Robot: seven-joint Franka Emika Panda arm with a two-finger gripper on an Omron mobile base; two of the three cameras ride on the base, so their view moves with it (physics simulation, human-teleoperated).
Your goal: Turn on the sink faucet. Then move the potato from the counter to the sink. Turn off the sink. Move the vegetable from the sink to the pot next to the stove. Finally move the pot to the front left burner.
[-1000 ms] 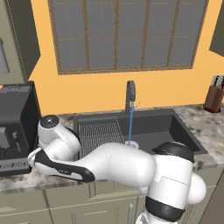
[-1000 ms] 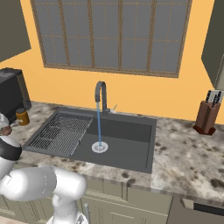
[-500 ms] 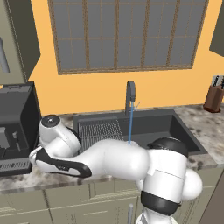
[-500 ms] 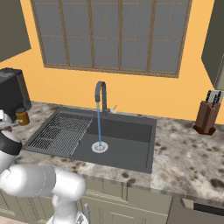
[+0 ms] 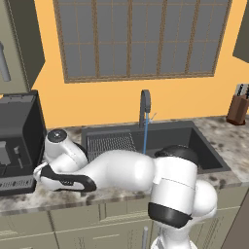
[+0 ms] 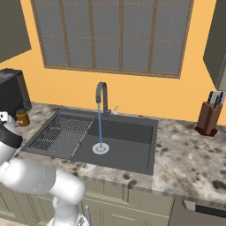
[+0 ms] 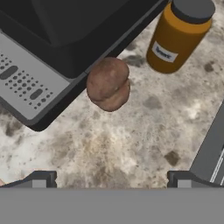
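Potato (image 7: 108, 84) against coffee machine (image 7: 48, 48), amber jar (image 7: 178, 36) near

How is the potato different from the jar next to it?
The potato is brown, lumpy and rounded, lying on its side; the jar is orange, smooth and straight-sided, standing upright. The jar has a dark lid and a white label; the potato is bare. The potato sits against the edge of the coffee machine; the jar stands apart from it. Both rest on the speckled counter.

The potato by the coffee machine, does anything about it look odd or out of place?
Slightly: the potato lies loose on the counter, right up against the coffee machine, beside an orange jar. Nothing looks spilled or damaged.
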